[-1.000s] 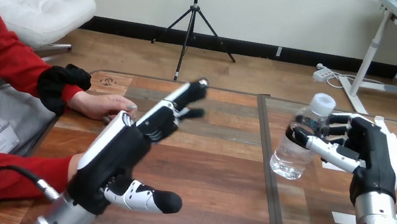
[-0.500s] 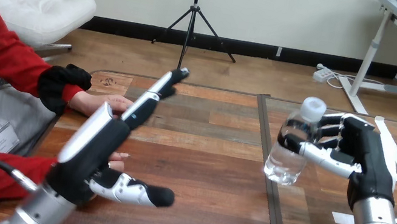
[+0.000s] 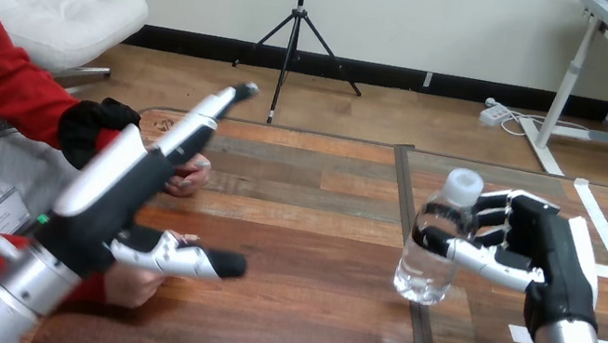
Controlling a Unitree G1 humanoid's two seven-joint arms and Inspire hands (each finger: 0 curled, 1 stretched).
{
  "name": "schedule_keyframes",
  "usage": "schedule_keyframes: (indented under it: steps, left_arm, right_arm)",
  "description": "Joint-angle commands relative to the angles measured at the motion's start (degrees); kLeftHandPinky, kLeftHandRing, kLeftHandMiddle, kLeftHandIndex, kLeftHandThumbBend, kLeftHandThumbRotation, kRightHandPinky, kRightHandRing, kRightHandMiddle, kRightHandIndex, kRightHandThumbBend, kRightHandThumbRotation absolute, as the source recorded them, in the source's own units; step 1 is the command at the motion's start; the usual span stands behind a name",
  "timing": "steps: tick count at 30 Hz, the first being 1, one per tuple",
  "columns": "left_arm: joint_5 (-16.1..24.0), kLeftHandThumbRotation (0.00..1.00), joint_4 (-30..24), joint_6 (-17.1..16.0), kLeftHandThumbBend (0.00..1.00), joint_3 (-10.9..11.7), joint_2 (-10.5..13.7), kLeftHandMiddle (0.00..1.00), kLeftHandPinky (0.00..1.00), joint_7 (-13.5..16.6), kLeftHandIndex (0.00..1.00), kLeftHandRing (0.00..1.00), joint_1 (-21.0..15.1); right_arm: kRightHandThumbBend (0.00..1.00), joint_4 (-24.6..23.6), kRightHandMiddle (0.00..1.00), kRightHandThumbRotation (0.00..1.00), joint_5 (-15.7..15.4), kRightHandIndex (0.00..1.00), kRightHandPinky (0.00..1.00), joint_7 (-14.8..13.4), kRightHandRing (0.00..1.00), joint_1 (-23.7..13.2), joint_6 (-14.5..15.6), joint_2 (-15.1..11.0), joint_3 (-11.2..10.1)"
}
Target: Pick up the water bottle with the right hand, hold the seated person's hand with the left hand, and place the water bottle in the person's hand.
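Has bottle [image 3: 430,250] gripped in curled right hand [image 3: 549,257] at right, seemingly lifted, so pickup done; holds left hand [image 3: 112,194] spread and straight over person's far hand [image 3: 131,285] at left without clasping it; left to do: clasp, then hand bottle over
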Motion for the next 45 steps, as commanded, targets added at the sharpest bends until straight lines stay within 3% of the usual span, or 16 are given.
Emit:
schedule_keyframes:
  steps: [1,16,20,35,41,45]
  left_arm:
    - [11.3,0.67,-7.0,6.9,1.00,-2.8,8.6,1.00,0.99,14.8,1.00,1.00,-5.7]
    - [21.7,0.65,-5.6,12.4,1.00,-12.3,18.7,1.00,1.00,30.2,1.00,1.00,-8.5]
    - [22.6,0.64,-4.7,13.6,1.00,-15.1,21.1,1.00,1.00,31.6,1.00,1.00,-9.4]
    - [20.6,0.62,-1.1,17.8,1.00,-24.1,27.6,0.99,1.00,27.9,1.00,1.00,-13.3]
    - [19.3,0.60,1.6,18.5,1.00,-27.5,29.4,0.97,0.95,25.6,0.99,0.96,-15.6]
    - [18.2,0.58,3.3,18.7,1.00,-29.5,30.6,0.96,0.91,22.3,0.99,0.94,-17.3]
  right_arm:
    - [0.84,-10.3,0.45,0.00,0.9,0.45,0.27,0.9,0.34,-3.8,-1.0,0.2,0.3]
    - [0.83,-14.4,0.45,0.00,1.6,0.44,0.26,2.6,0.33,-1.3,0.7,0.5,0.8]
    - [0.83,-16.7,0.44,0.00,2.2,0.44,0.27,3.3,0.33,-0.2,2.1,0.7,0.9]
    - [0.84,-22.7,0.41,0.00,2.3,0.44,0.24,4.9,0.30,3.0,3.8,1.1,1.4]
    - [0.84,-25.7,0.40,0.00,2.3,0.44,0.23,5.8,0.29,4.2,4.9,1.2,1.4]
    - [0.85,-27.8,0.40,0.00,2.5,0.44,0.23,6.3,0.29,5.1,5.9,1.3,1.2]
